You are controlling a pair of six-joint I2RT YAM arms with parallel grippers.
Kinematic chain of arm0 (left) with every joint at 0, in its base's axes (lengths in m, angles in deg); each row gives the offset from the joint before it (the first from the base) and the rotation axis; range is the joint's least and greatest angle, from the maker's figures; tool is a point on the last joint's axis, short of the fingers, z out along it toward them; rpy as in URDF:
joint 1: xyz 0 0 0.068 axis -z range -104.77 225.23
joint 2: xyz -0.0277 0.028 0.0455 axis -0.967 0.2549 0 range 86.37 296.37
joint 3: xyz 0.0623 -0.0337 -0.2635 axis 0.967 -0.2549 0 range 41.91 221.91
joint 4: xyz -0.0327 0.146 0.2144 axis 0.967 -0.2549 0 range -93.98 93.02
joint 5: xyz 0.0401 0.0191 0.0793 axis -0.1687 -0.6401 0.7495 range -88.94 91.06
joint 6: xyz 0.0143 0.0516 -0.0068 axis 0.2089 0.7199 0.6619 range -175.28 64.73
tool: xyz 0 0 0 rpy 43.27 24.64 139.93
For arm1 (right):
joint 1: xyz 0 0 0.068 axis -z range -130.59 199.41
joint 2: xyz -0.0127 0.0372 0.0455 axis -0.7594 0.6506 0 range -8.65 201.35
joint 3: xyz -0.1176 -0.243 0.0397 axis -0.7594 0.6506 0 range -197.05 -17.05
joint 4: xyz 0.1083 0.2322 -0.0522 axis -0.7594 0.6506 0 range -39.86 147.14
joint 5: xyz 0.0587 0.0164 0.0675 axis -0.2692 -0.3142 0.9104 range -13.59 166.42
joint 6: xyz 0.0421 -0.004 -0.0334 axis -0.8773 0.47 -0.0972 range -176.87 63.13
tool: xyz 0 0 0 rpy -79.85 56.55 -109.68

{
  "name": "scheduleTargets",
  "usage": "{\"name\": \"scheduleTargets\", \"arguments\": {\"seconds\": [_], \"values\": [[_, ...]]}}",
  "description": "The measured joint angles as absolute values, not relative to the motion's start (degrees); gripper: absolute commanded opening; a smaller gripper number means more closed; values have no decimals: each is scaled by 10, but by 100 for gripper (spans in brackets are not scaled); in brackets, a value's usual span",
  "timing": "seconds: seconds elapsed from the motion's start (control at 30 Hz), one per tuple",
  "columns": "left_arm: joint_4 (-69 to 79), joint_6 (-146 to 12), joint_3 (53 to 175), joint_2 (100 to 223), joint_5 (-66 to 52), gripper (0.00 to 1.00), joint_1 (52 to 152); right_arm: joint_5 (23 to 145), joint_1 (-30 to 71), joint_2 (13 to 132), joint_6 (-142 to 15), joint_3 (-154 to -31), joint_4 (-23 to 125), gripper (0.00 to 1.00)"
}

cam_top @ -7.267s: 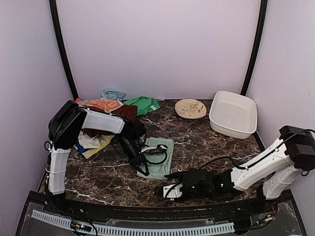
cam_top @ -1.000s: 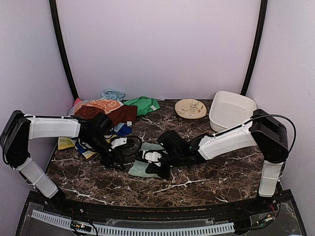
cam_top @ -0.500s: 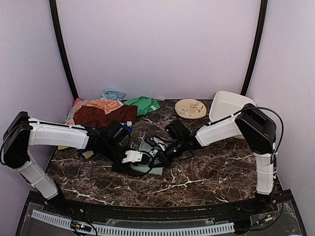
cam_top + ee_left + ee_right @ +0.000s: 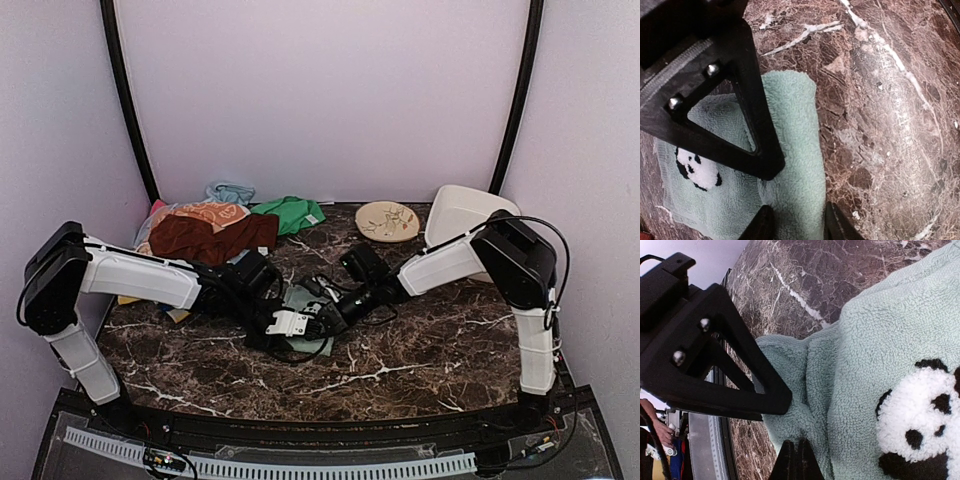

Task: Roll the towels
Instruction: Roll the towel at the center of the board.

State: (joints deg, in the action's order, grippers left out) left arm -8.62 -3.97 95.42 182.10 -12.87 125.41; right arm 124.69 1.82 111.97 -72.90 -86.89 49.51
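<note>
We see the mint towel (image 4: 800, 150) lying in the middle of the table (image 4: 430, 350). It is partly folded, with its thick doubled edge toward the bare marble and its panda patch (image 4: 696, 169) face up. Both grippers meet over it, tip to tip.

The left gripper (image 4: 796, 226) stands astride the doubled edge. Its jaws are apart, one fingertip (image 4: 761, 225) on the cloth and the other at the towel's rim, with the fold filling the gap between them. We cannot tell whether they squeeze it.

The right gripper (image 4: 795, 460) has its jaws pressed together, tips down against the towel just beside a ridge of cloth. We cannot tell whether any cloth is caught between them.

At the far left of the table, well apart from the grippers, we see a maroon towel (image 4: 215, 238) heaped over others, with a green towel (image 4: 290, 212) just beside it. A plate (image 4: 387, 220) and a white tub (image 4: 455, 205) sit at the far right.
</note>
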Motion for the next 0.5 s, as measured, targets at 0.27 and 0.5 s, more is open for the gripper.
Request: {"name": "scheduleTargets", "arguments": {"seconds": [0.27, 0.5], "values": [[-90, -59, 984, 1871, -119, 6, 1251, 1250, 24, 1116, -756, -850, 465, 9], [-168, -103, 1062, 1916, -207, 0, 1209, 1191, 27, 1050, -771, -773, 385, 33]]}}
